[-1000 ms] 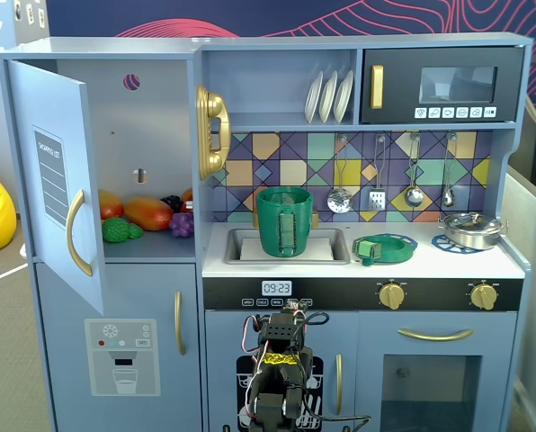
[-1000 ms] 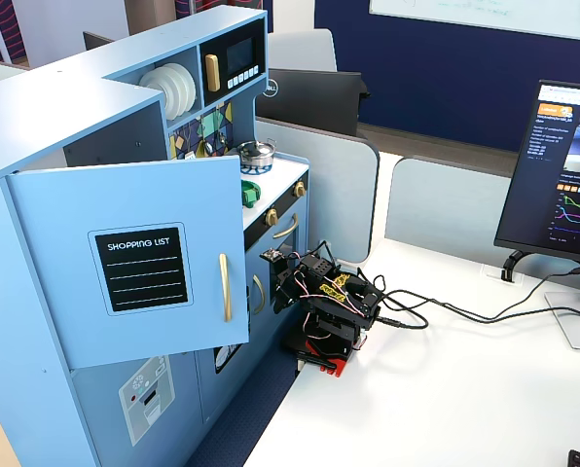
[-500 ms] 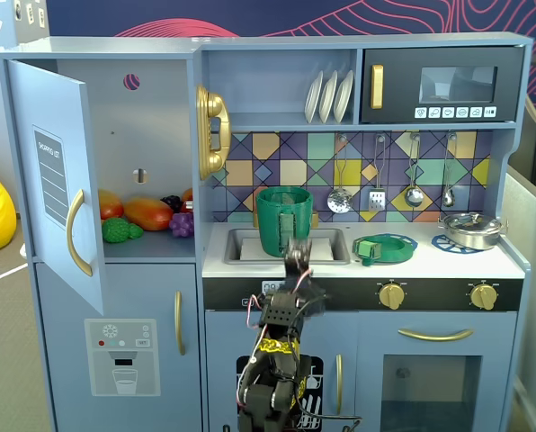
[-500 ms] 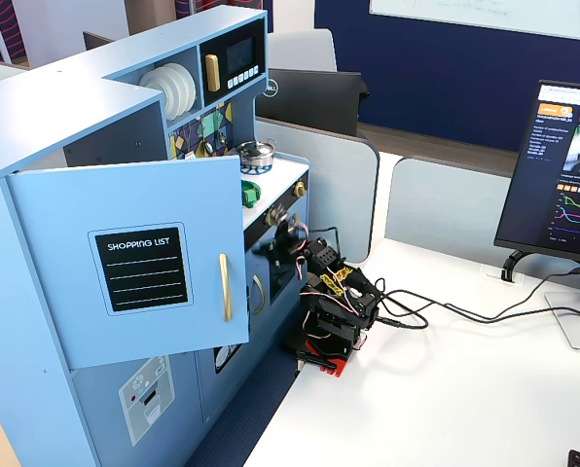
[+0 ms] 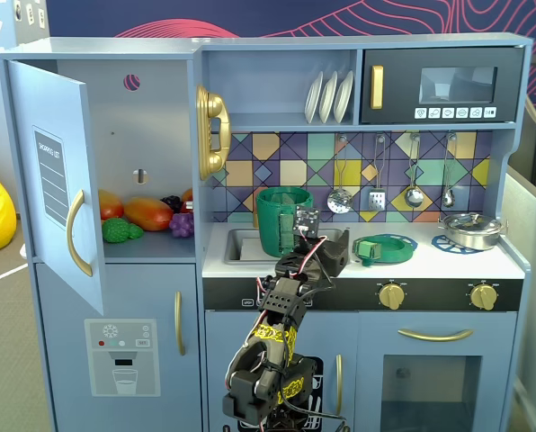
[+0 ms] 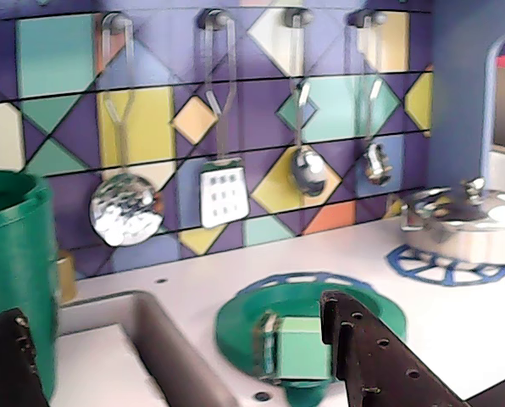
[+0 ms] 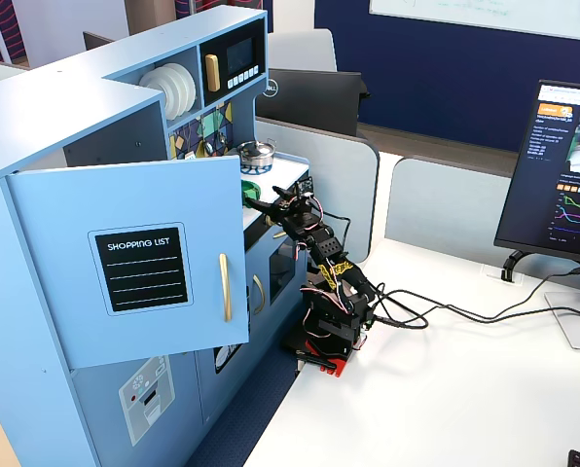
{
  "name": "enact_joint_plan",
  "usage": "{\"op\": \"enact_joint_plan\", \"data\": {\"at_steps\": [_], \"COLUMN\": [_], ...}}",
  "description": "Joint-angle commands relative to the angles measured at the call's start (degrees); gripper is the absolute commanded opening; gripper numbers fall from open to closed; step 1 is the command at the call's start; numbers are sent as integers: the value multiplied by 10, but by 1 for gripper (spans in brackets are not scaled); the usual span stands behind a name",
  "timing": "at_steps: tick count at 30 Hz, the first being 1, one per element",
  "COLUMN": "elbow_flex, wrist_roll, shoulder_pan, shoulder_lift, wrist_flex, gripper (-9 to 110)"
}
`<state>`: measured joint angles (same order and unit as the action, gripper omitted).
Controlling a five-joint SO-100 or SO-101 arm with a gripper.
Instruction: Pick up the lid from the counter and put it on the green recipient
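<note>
- While its base sits low in front of the toy kitchen, the black arm rises with the elbow bent and reaches over the white counter edge (image 5: 448, 265), the gripper (image 5: 317, 236) level with the sink.
- From the wrist view, the two black fingers (image 6: 380, 356) stand wide apart, gripping nothing; the flat round green plastic lid (image 6: 307, 326) lies between them, ahead of the tips.
- Seen from the front, that lid (image 5: 385, 247) rests on the counter at three o'clock from the gripper, just beside the sink.
- At nine o'clock from the gripper the tall dark-green plastic pot (image 5: 283, 220) stands upright in the sink, uncovered.
- Far along at three o'clock sits a low shiny silver pan (image 5: 471, 230), lidded.
</note>
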<state>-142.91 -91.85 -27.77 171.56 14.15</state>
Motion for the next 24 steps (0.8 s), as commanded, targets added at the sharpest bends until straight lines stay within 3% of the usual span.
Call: {"op": "enact_joint_plan", "data": {"at_steps": [1, 24], "elbow_flex": [41, 110], "wrist_roll": [-4, -11], "shoulder_pan": [-32, -55], "shoulder_lift": [-41, -324], "wrist_flex": [-42, -243], "gripper": [42, 43]}}
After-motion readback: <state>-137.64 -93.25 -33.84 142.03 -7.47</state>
